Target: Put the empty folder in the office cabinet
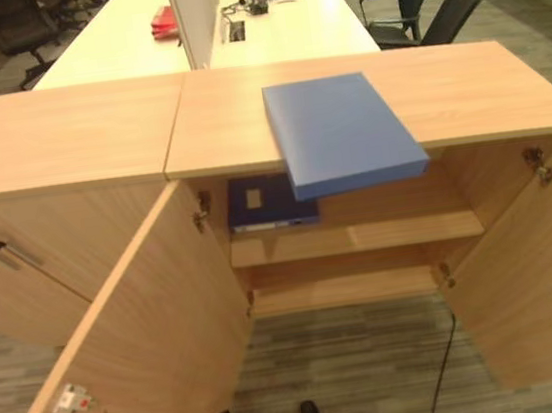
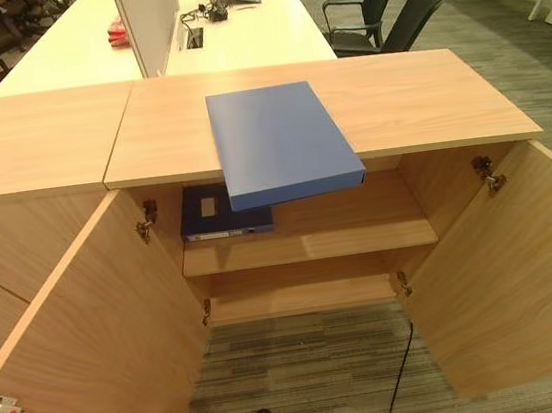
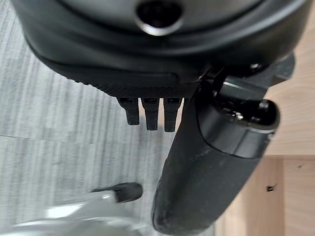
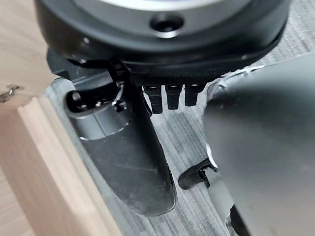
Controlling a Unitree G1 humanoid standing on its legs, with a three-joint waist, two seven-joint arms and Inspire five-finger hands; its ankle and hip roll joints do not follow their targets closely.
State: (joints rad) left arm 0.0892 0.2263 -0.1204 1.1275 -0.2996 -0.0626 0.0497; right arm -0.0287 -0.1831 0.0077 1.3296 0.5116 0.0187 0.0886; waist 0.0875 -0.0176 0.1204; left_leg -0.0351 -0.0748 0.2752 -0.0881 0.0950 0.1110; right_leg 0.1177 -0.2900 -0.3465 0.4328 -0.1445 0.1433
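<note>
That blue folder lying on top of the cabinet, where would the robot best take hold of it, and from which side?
Probably by the front edge of the blue folder, which juts out past the cabinet top over the open compartment. A hand coming from the robot's own side could pinch that overhang from above and below. The rest lies flat on the wood, leaving no room for fingers underneath. The left hand hangs low, straight-fingered.
</note>
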